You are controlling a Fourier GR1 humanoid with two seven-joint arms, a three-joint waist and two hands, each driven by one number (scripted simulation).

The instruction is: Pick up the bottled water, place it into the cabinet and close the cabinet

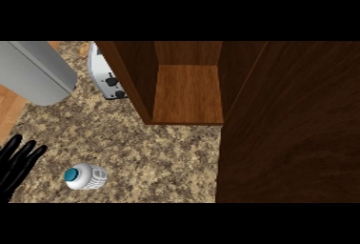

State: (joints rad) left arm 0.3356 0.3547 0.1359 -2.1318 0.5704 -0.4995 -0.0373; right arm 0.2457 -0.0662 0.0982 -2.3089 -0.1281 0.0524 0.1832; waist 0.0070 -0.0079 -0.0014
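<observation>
Left hand (17, 162) open at lower-left edge, fingers up, bottled water (85, 177) beside it

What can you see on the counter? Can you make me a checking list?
Surface: speckled brown stone counter, wood strip at the left edge.
Job's things: bottle seen from above, teal cap, on the counter at lower left; cabinet open, shelf bare; its door swung out at the right.
Clutter: toaster behind the cabinet's left wall; grey rounded object at upper left.
Hands: left hand at the left edge, fingers straight, beside the bottle, not touching; right hand nothing seen.
Cables: nothing seen.
Surroundings: nothing seen.
</observation>
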